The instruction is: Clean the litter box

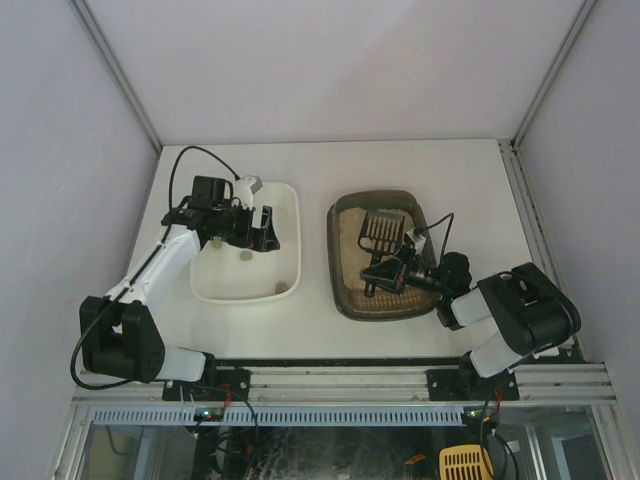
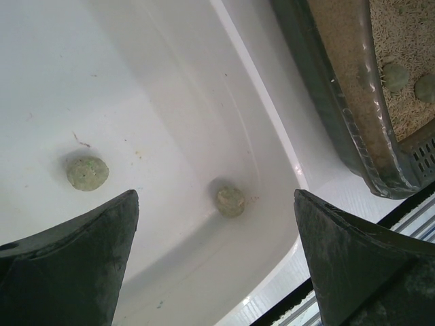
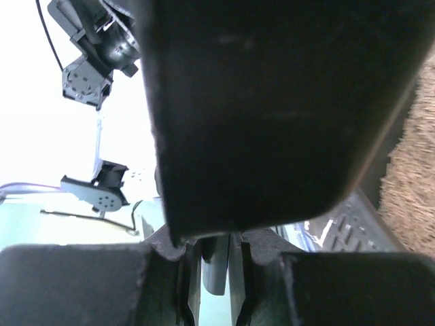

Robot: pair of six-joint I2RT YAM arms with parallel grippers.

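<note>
Litter box [image 1: 336,262], filled with beige litter, sits on the counter [image 1: 470,180] just right of the white tray [image 1: 293,215]. Right pincer [image 1: 386,274] clamps the handle of the black slotted scoop [image 1: 381,230] over the litter. Left pincer [image 1: 266,228], jaws wide, hangs over the tray, which contains three greenish clumps [image 2: 87,173].

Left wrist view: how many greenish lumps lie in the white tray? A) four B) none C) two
C: one lump lies on the floor of the white tray, and a second lump sits nearer its corner.
</note>
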